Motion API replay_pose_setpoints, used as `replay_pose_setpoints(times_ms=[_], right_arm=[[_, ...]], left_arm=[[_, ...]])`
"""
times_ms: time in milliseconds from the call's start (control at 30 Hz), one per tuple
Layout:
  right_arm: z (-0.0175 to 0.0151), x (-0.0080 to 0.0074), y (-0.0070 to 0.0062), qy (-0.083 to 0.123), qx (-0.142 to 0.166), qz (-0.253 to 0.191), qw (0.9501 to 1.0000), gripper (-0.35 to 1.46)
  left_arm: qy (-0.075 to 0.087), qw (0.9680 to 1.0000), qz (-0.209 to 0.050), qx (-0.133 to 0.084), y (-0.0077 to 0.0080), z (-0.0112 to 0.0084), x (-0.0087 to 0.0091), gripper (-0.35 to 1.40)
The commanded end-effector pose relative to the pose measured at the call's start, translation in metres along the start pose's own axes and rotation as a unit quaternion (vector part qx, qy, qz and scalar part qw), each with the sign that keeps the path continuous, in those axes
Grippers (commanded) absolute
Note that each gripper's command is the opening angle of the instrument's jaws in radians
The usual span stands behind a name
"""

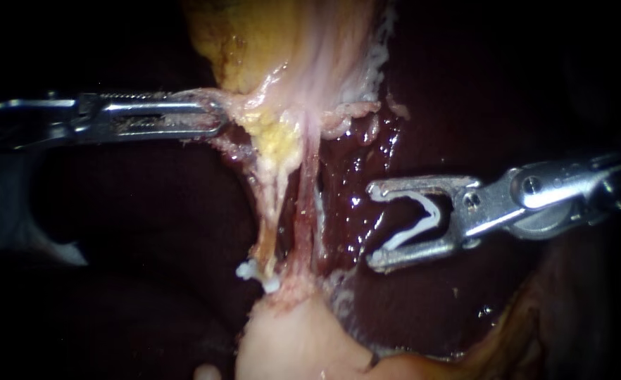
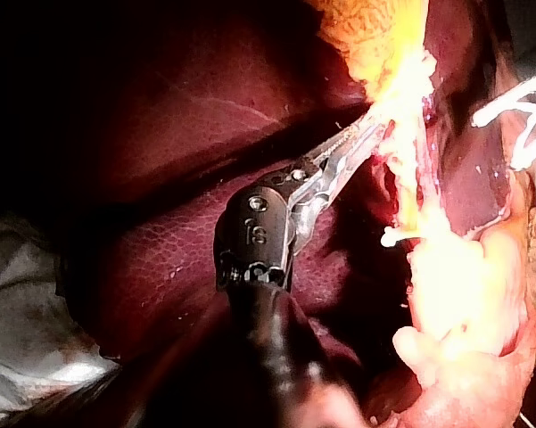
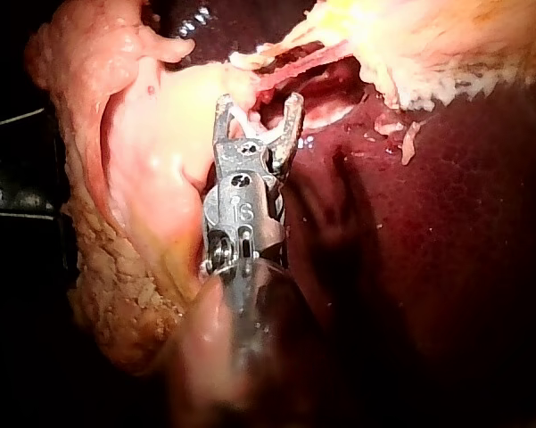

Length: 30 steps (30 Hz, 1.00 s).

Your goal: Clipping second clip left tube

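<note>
Two thin tubes run down from the gallbladder (image 1: 289,42): the yellowish left tube (image 1: 272,211) and the reddish right tube (image 1: 308,211). A white clip (image 1: 255,273) sits on the left tube's lower end, also seen in the left wrist view (image 2: 392,236). My left instrument (image 1: 212,116) (image 2: 370,134) is shut on the tissue fringe at the gallbladder's neck, beside the tubes' upper ends. To the right of both tubes and apart from them, my right instrument (image 1: 374,225) (image 3: 259,102) has its jaws wide apart, gripping an open white clip (image 1: 419,214) (image 3: 250,125) between them.
Dark red, wet liver (image 1: 465,105) lies behind and to the right of the tubes. A pale tissue mass (image 1: 289,345) lies where the tubes end below. Yellow fatty tissue (image 1: 515,331) borders the lower right.
</note>
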Motion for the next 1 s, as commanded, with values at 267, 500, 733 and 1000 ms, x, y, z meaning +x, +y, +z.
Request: replay_pose_setpoints(times_ms=[267,500,733,1000], right_arm=[[0.0001,0.0000,-0.0001,0.000,0.000,0.000,1.0000,0.50],[0.0007,0.0004,-0.0004,0.004,0.005,0.000,1.0000,0.50],[0.0055,0.0012,-0.0023,0.026,0.029,0.026,0.9989,0.50],[0.0105,0.0014,-0.0028,0.032,0.045,0.063,0.9965,0.50]], left_arm=[[0.005,0.9999,-0.012,-0.003,0.0013,-0.0050,0.0039,-0.35],[0.011,0.9998,-0.017,0.001,0.0022,-0.0078,0.0047,-0.35],[0.012,0.9998,-0.016,0.002,0.0022,-0.0074,0.0044,-0.35],[0.012,0.9998,-0.016,0.003,0.0022,-0.0073,0.0042,-0.35]])
